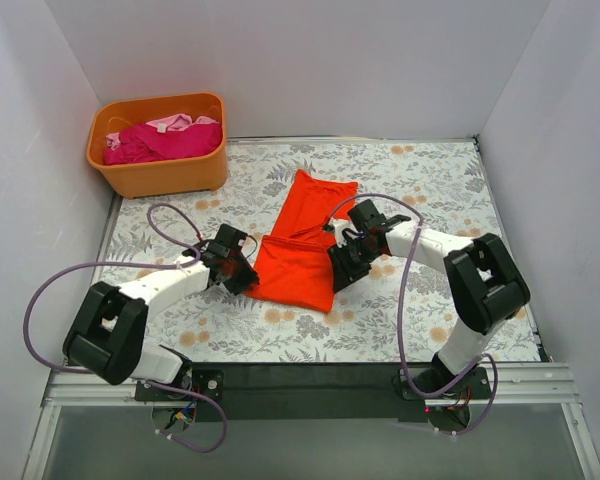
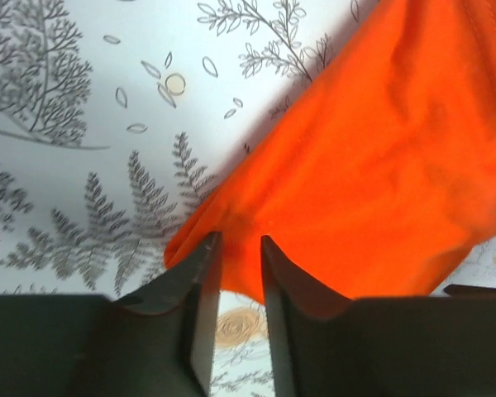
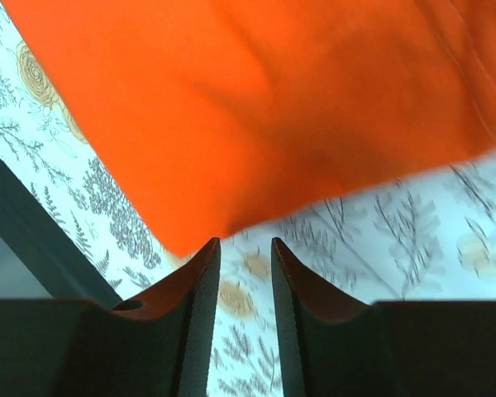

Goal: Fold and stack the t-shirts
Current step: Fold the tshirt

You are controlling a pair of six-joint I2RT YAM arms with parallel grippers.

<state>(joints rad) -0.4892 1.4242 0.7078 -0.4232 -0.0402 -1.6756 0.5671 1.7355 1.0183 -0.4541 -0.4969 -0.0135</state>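
An orange-red t-shirt (image 1: 302, 250) lies partly folded in the middle of the floral table cover, a narrower part reaching toward the back. My left gripper (image 1: 242, 272) sits at its left edge. In the left wrist view that gripper (image 2: 240, 240) is open by a narrow gap, the t-shirt's (image 2: 380, 149) corner edge at its tips and table print showing between the fingers. My right gripper (image 1: 342, 268) is at the shirt's right edge. In the right wrist view it (image 3: 245, 241) is open, with the t-shirt's (image 3: 256, 107) hem just beyond the tips and nothing between them.
An orange plastic tub (image 1: 160, 172) stands at the back left and holds a magenta t-shirt (image 1: 165, 142) and a pale pink one (image 1: 170, 122). White walls close in the table on three sides. A black rail (image 1: 310, 378) runs along the near edge.
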